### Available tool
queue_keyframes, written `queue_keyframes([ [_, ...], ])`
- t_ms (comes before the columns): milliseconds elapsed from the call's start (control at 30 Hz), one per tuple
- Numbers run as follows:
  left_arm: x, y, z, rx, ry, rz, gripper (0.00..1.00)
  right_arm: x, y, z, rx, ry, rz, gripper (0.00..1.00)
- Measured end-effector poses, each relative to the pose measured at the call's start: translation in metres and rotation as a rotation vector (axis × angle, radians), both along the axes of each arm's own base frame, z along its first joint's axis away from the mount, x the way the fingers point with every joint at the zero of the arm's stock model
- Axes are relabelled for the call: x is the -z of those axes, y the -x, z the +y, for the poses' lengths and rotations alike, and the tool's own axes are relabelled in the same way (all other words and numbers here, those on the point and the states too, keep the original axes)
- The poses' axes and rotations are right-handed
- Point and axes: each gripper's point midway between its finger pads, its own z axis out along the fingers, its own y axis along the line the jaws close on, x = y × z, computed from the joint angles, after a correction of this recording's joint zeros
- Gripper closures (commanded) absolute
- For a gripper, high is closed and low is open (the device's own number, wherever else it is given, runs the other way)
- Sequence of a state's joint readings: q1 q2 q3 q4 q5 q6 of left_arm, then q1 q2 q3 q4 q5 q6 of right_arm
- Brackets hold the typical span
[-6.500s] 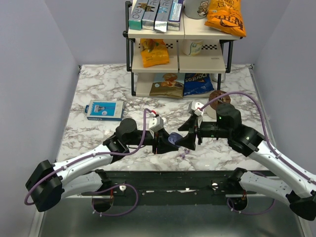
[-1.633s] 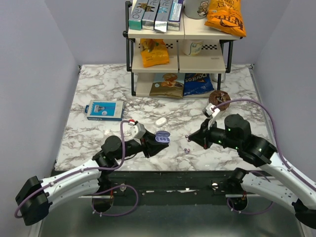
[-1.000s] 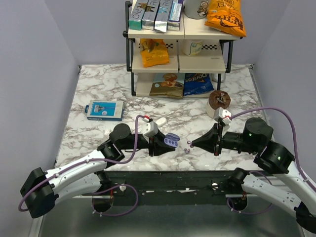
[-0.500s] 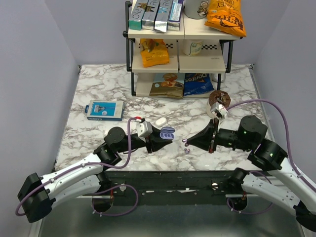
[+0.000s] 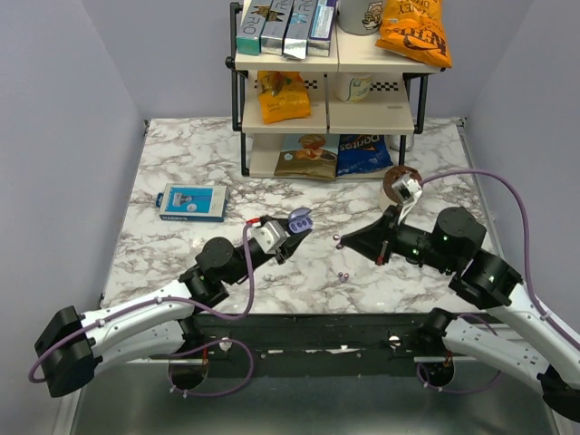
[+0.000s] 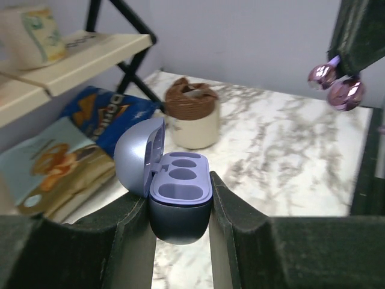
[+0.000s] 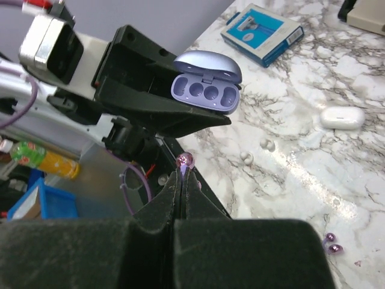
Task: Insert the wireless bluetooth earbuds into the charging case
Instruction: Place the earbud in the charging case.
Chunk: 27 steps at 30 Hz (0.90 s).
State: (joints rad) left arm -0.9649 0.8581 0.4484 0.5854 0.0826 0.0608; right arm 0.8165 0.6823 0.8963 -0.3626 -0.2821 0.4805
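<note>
The lavender-blue charging case [image 6: 178,198] is held above the marble table with its lid open and its sockets empty; my left gripper [image 6: 178,209] is shut on its lower half. The top view shows the case [image 5: 300,219] left of centre in the left gripper [image 5: 292,228]. My right gripper [image 7: 182,174] is shut on a tiny purple earbud [image 7: 184,160], just short of the case [image 7: 205,90]. In the top view the right gripper [image 5: 342,241] points left at the case. The held earbud [image 6: 334,84] hangs at upper right in the left wrist view. Another earbud [image 5: 343,275] lies on the table.
A three-tier shelf rack [image 5: 328,68] with snack bags and boxes stands at the back. A blue box [image 5: 192,202] lies at the left, a brown-topped cup [image 5: 400,182] at the right. A white oval object [image 7: 341,116] and small white bits [image 7: 264,144] lie on the marble.
The left gripper has carried the open case up and away from the front edge. The right gripper, now shut on the earbud, has risen with it and stays close to the case.
</note>
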Motion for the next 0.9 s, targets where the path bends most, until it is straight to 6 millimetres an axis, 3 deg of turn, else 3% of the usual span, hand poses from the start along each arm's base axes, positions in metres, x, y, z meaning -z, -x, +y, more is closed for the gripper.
queue_keyframes([
  [300,-0.015,-0.032,0.011,-0.221,0.018,-0.127,1.0,-0.027,-0.04,0.011,0.202,-0.081,0.171,0.99],
  [600,-0.031,-0.041,0.022,-0.302,0.066,-0.191,1.0,-0.015,-0.057,0.011,0.363,-0.158,0.391,0.99],
  [767,-0.031,-0.037,0.019,-0.276,0.066,-0.191,1.0,-0.018,-0.06,0.015,0.327,-0.108,0.323,0.99],
  [900,-0.021,-0.026,0.005,-0.169,0.024,-0.147,1.0,-0.031,-0.043,0.017,0.17,-0.045,0.125,0.99],
])
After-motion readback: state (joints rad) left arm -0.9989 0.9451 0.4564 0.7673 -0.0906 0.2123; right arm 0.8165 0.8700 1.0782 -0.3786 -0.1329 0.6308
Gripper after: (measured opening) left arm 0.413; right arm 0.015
